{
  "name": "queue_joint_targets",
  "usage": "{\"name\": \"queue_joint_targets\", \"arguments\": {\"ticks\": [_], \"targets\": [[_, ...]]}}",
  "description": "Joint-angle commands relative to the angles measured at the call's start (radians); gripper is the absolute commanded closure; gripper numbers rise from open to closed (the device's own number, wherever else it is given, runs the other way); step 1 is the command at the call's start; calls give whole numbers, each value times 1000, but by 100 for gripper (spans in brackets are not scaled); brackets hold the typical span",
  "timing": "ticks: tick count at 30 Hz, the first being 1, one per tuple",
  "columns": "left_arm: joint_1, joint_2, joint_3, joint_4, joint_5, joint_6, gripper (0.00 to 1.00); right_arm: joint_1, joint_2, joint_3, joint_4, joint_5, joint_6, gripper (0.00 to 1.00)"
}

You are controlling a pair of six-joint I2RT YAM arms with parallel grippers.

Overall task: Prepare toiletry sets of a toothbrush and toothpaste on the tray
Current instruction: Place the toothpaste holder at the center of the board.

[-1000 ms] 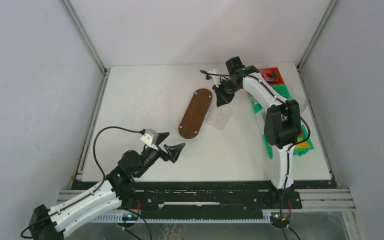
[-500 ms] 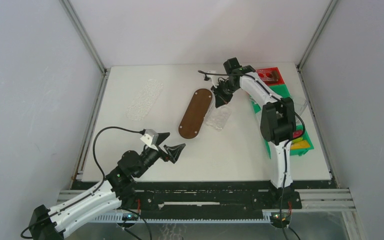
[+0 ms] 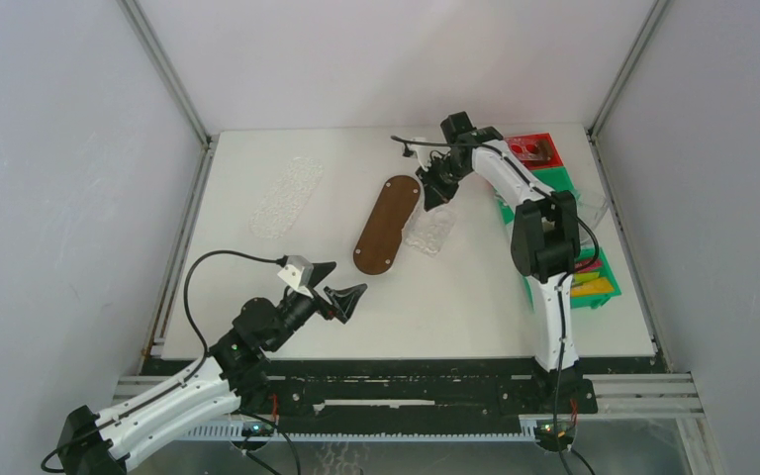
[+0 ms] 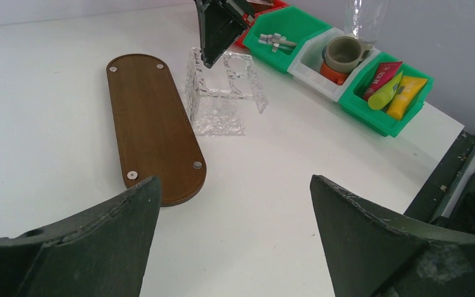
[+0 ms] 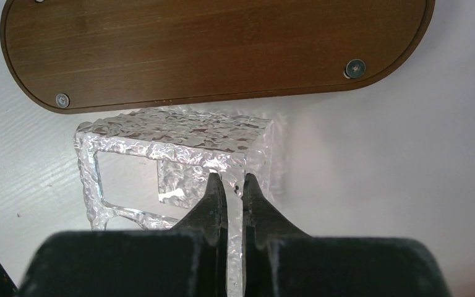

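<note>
Right gripper (image 5: 233, 182) jaws pinched on the wall of a clear textured plastic tray (image 5: 173, 133); a brown oval wooden board (image 5: 210, 43) lies just past the tips. Left gripper (image 4: 234, 180) jaws are wide apart and empty. The pink-red toothpaste tube (image 4: 383, 72) and lime green toothpaste tube (image 4: 388, 94) lie well ahead-right of them in a green plastic bin (image 4: 374, 122).

Tray (image 3: 388, 225) mid-table, long axis running near-left to far-right. Plastic stand (image 3: 431, 230) just right of it. Second plastic piece (image 3: 286, 197) well apart to the left, farther back. Row of bins (image 4: 312, 77) along the right edge; toothpaste tubes (image 4: 386, 93) in the nearest bin.
</note>
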Motion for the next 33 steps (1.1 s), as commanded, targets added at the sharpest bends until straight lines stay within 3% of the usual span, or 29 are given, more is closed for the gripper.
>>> {"name": "queue_joint_targets", "arguments": {"ticks": [1,18,28,33], "targets": [[8,-1,64,38,18,-16,6,-1,12,63,-4,-32,-15,94],[8,6,69,53,40,-41,6,15,27,69,39,27,22,75],[7,-8,78,46,56,-65,6,25,-15,56,54,71,44,46],[8,-29,108,9,74,-84,6,35,-108,28,61,106,82,42]]}}
